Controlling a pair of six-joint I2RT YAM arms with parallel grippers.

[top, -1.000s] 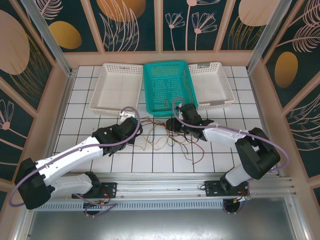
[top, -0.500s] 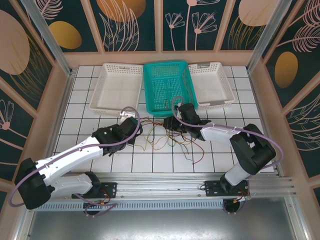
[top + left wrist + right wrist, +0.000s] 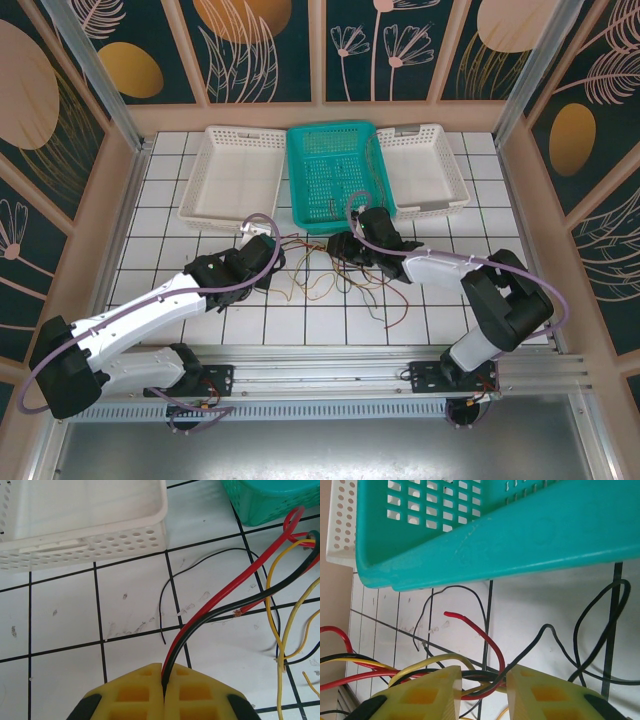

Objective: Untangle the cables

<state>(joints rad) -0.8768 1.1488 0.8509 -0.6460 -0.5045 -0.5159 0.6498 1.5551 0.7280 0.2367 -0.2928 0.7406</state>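
My left gripper (image 3: 164, 682) is pressed together on a red wire (image 3: 223, 591) and a black wire (image 3: 270, 592), which run off ahead of it and to the right. My right gripper (image 3: 482, 682) stands apart, with a knot of the cables (image 3: 489, 680) crossing between its pads, just short of the teal basket (image 3: 520, 535) ahead. I judge nothing is separated yet. The bundle lies between my two tools, so nearly all the work is left.

No writing, label, brand name, number or sign can be read anywhere; the wall panels (image 3: 250, 50) carry only leaf and flower drawings.
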